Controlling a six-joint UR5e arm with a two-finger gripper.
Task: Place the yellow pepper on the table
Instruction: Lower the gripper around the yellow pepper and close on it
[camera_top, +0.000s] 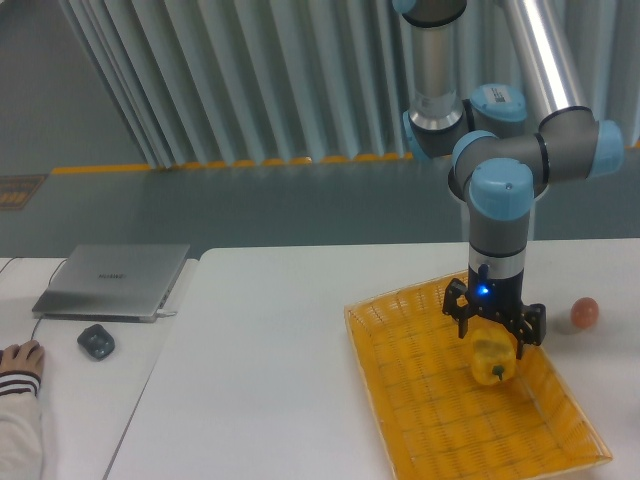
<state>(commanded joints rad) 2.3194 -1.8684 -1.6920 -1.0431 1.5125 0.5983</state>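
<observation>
The yellow pepper lies in the yellow-orange woven basket, toward its right side, with its dark stem end facing the front. My gripper hangs straight down over the pepper, open, one finger on each side of the pepper's top. The fingertips reach about the pepper's upper edge, and no grip on it shows. The white table carries the basket.
A small orange-pink ball lies on the table right of the basket. On the left side table are a closed grey laptop, a dark mouse and a person's hand at the edge.
</observation>
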